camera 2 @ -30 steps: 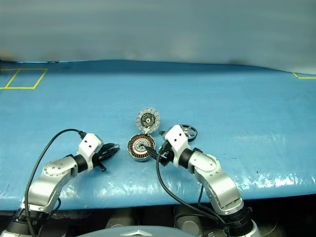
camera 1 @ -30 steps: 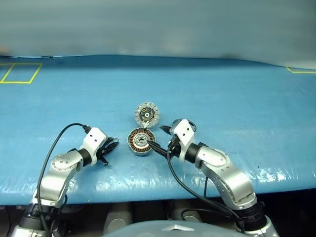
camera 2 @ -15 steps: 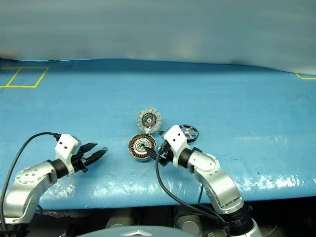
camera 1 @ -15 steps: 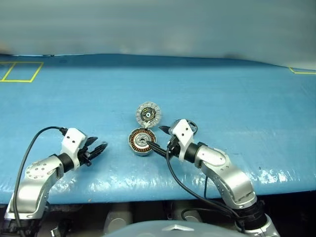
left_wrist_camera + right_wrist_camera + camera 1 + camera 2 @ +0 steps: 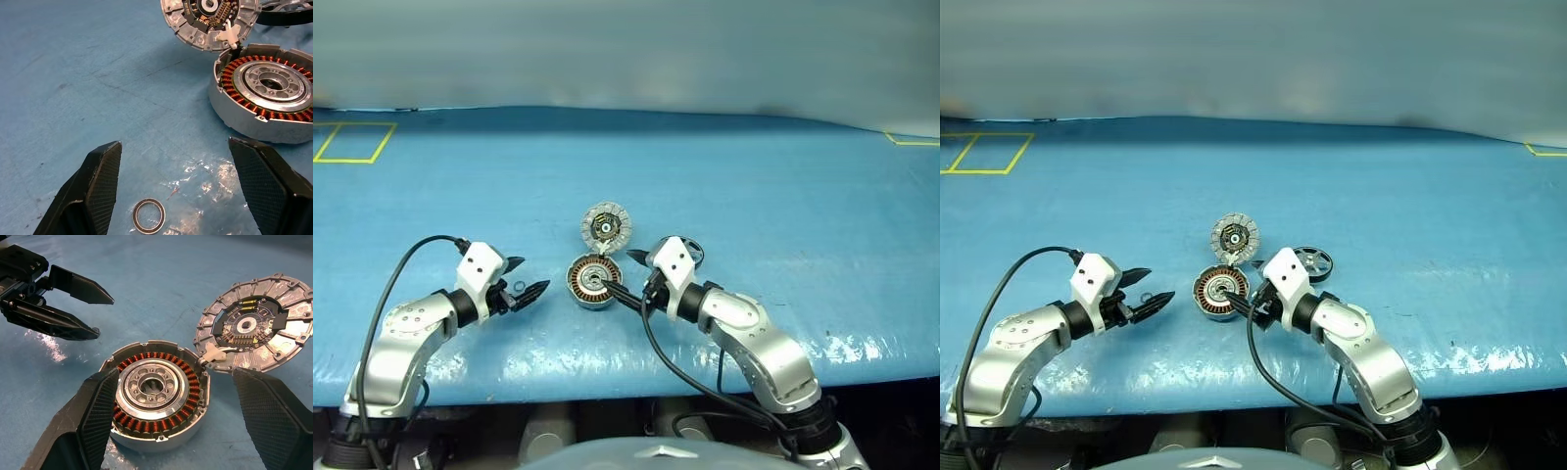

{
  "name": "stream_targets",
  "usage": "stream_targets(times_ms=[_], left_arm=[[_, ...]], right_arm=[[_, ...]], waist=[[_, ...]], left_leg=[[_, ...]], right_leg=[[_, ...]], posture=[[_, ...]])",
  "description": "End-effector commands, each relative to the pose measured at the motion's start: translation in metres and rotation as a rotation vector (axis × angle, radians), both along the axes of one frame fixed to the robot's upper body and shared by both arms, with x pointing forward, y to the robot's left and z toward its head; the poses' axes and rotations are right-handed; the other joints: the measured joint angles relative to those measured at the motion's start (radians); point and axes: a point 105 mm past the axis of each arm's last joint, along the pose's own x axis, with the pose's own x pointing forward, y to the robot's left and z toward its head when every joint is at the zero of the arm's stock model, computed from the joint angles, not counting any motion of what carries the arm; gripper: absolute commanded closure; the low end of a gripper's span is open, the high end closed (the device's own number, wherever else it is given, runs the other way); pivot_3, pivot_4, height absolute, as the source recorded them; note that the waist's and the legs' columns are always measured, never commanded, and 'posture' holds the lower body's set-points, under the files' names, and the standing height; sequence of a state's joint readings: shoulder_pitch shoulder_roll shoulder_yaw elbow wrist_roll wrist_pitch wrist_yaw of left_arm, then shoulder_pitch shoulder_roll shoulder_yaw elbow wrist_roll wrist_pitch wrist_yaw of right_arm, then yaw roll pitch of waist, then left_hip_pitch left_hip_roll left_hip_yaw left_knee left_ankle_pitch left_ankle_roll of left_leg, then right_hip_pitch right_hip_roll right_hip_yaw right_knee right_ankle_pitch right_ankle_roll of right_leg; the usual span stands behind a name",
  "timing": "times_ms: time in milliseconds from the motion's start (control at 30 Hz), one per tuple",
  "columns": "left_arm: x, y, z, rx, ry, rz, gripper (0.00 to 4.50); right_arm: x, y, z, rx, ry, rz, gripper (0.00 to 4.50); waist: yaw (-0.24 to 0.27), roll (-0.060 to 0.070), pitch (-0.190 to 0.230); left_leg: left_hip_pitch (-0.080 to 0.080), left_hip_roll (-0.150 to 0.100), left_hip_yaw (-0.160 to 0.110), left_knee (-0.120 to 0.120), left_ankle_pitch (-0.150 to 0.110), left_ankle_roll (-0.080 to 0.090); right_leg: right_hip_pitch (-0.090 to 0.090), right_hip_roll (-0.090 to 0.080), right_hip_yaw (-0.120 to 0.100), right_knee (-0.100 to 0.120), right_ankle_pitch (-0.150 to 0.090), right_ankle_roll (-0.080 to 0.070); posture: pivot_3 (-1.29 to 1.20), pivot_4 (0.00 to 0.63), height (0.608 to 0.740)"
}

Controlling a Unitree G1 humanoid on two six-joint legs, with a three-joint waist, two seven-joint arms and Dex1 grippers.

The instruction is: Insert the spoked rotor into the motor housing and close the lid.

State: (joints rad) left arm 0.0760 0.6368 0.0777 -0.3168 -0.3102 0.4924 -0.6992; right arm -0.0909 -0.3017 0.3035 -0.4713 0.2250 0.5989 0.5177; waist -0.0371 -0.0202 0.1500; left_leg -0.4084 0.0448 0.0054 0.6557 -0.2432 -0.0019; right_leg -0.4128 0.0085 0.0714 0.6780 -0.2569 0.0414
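Right now both claws wide & empty: left gripper (image 5: 530, 275) over small washer (image 5: 148, 216), right gripper (image 5: 171, 431) at motor housing's right side. Lid (image 5: 606, 225) hinged open beyond. Spoked rotor (image 5: 1310, 263) lies flat just behind right wrist, so right arm nearer

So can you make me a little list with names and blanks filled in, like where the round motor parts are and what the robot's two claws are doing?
surface: blue table
motor housing: sits open, copper coils showing, no rotor inside
lid: flipped open, lying flat beside the housing, joined at its rim
spoked rotor: on the table behind the right arm
small washer ring: on the table between the left fingers
left gripper: open, holding nothing
right gripper: open, one fingertip over the housing, the other off to its back right
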Motion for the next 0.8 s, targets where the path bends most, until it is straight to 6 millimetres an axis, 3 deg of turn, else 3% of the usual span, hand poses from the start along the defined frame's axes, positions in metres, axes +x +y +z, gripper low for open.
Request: stream_targets(times_ms=[33, 500, 800], left_arm=[[0.001, 0.005, 0.000, 0.029, -0.011, 0.022, 0.73], [-0.019, 0.031, -0.002, 0.003, -0.028, 0.197, 0.73], [-0.047, 0.030, -0.009, -0.068, 0.051, 0.160, 0.73]], right_arm=[[0.000, -0.002, 0.009, 0.028, -0.035, -0.014, 0.60], [-0.003, 0.001, 0.008, 0.033, -0.024, -0.005, 0.60], [-0.004, 0.005, 0.006, 0.038, -0.017, 0.013, 0.60]], waist=[[0.000, 0.000, 0.000], [0.001, 0.000, 0.000], [0.000, 0.000, 0.000]], left_leg=[[0.000, 0.000, 0.000, 0.000, 0.000, 0.000], [-0.001, 0.001, -0.001, 0.001, 0.000, 0.000], [-0.001, 0.001, 0.000, 0.001, 0.000, 0.000]], right_leg=[[0.000, 0.000, 0.000, 0.000, 0.000, 0.000], [-0.001, -0.002, 0.000, 0.000, -0.002, -0.002], [0.000, -0.002, 0.000, 0.000, -0.003, -0.004]], posture=[[0.00, 0.150, 0.740], [0.00, 0.150, 0.740], [0.00, 0.150, 0.740]])
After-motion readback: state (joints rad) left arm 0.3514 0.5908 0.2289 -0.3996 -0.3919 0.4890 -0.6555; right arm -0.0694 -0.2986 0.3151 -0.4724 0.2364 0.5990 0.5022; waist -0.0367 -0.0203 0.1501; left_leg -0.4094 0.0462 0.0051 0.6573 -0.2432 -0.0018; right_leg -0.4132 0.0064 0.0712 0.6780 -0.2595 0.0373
